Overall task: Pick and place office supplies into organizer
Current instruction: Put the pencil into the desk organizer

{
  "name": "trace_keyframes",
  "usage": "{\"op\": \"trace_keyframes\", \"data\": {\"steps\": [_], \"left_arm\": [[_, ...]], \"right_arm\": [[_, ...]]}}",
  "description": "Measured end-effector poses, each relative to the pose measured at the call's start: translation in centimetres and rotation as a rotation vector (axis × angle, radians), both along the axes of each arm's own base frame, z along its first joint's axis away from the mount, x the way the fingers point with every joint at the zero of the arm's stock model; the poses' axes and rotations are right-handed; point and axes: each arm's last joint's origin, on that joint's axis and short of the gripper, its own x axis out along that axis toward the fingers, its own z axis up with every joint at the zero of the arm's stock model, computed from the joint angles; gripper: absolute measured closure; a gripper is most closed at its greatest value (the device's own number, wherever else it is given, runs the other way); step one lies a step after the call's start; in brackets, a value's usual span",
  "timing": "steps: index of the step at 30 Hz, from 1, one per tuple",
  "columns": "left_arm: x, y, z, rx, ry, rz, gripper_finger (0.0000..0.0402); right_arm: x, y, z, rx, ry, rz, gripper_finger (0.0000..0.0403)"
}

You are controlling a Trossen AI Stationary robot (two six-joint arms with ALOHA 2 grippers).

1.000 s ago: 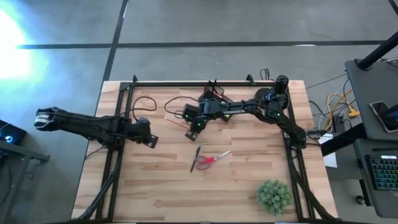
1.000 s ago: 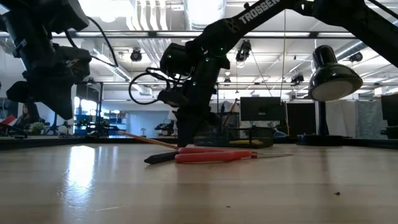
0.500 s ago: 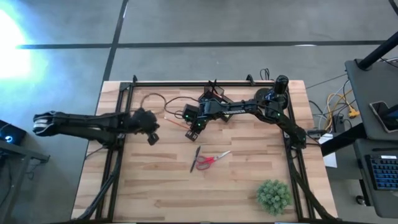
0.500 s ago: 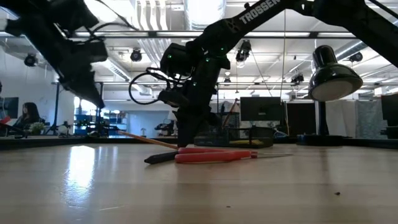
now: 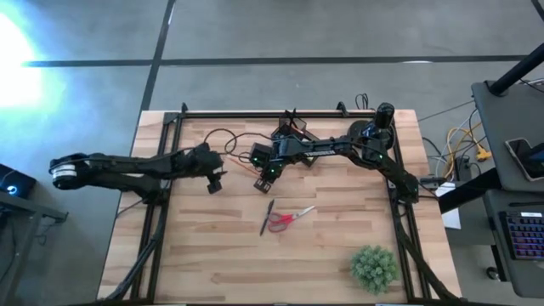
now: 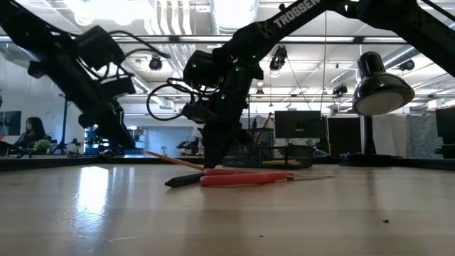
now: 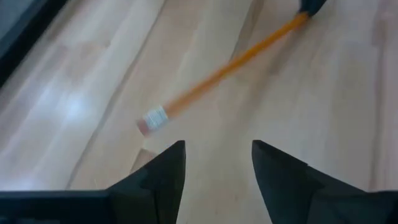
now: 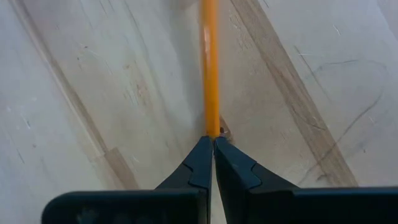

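An orange pencil (image 7: 230,65) with a pink eraser end (image 7: 151,119) lies slanting between my two grippers, left of the table's middle. My right gripper (image 8: 212,140) is shut on its other end. Just short of the eraser end, my left gripper (image 7: 217,146) stands open and slanted down, touching nothing. Red-handled scissors (image 5: 293,218) and a black pen (image 5: 267,218) lie flat on the table nearer the front. The black organizer (image 5: 291,127) stands at the far edge, behind my right arm. My right gripper pinches the pencil's end away from the eraser (image 8: 211,129) between its two fingertips, only at their free ends. The fingers come steeply from above and run along the pencil, which reaches from them toward the table's left. Whether the eraser end rests on the wood, I cannot tell.
A green plant (image 5: 374,266) stands at the near right corner. Black frame rails (image 5: 161,178) run along the table's left, right and far edges. A desk lamp (image 6: 380,89) shows at the far right. Bare wood lies in front of the scissors.
My left gripper has swung from the table's left rail toward the right and toward the pencil's eraser end, sinking and rolling about its own axis as it went. My right gripper and the pencil have kept still.
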Motion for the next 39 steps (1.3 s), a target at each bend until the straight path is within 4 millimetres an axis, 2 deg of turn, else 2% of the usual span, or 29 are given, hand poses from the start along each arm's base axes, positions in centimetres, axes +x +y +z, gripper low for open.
{"op": "trace_keyframes", "data": {"steps": [9, 17, 27, 33, 39], "left_arm": [[0.3, 2.4, 0.7, 0.073, 0.051, -0.038, 0.0231], [0.2, 3.8, 0.9, 0.066, 0.06, -0.082, 0.0231], [1.0, 4.6, 0.0, 0.054, 0.127, -0.146, 0.023], [1.8, 6.0, 0.5, 0.118, 0.121, -0.154, 0.023], [1.7, 7.4, 0.0, 0.161, 0.196, -0.2, 0.023]], "right_arm": [[0.0, -0.1, 0.0, -0.031, -0.001, 0.084, 0.0392], [-0.4, -1.4, -0.1, -0.072, 0.014, 0.081, 0.0392], [-0.6, -2.0, -0.1, -0.097, 0.029, 0.091, 0.0392], [-0.6, -2.0, -0.1, -0.096, 0.03, 0.09, 0.0392], [-0.6, -2.0, -0.1, -0.1, 0.031, 0.103, 0.0392]]}}
